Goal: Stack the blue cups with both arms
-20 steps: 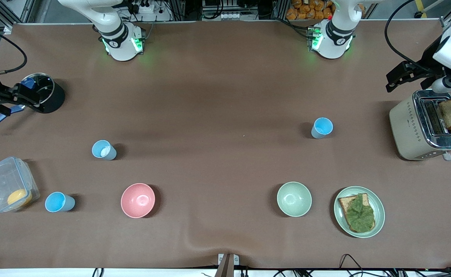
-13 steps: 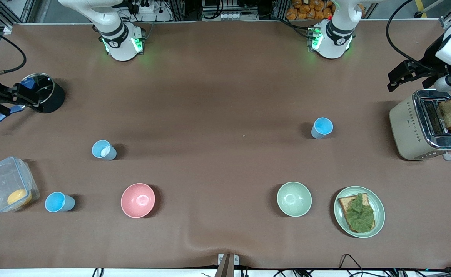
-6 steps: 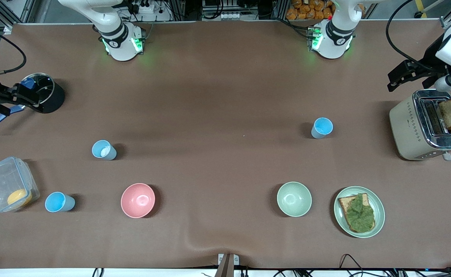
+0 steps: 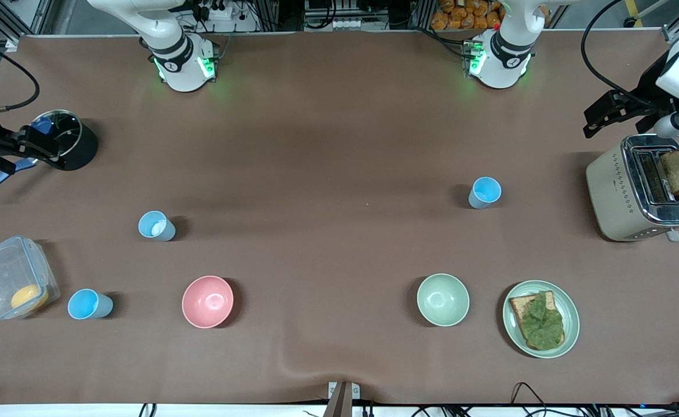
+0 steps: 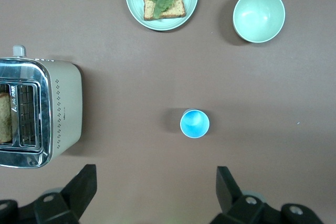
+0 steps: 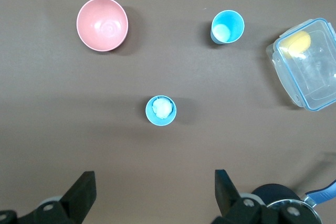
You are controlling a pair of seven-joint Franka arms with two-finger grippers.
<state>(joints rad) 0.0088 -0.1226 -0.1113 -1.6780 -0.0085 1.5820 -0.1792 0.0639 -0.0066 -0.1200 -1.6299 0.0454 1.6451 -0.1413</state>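
Note:
Three blue cups stand upright and apart on the brown table. One (image 4: pixel 484 192) (image 5: pixel 194 123) is toward the left arm's end. One with a white patch inside (image 4: pixel 156 226) (image 6: pixel 160 110) and another (image 4: pixel 89 304) (image 6: pixel 227 26) are toward the right arm's end. My left gripper (image 4: pixel 593 119) (image 5: pixel 156 179) hangs high and open over bare table between the first cup and its base. My right gripper (image 4: pixel 38 147) (image 6: pixel 155 179) hangs high and open over bare table between the white-patched cup and its base. Both hold nothing.
A pink bowl (image 4: pixel 207 301) and a pale green bowl (image 4: pixel 442 299) sit nearer the front camera. A plate with toast and lettuce (image 4: pixel 541 318) lies beside the green bowl. A toaster (image 4: pixel 643 188), a clear container (image 4: pixel 15 277) and a black pot (image 4: pixel 76 145) stand at the table's ends.
The left arm's hand held still. The cups have not moved and both grippers stay open.

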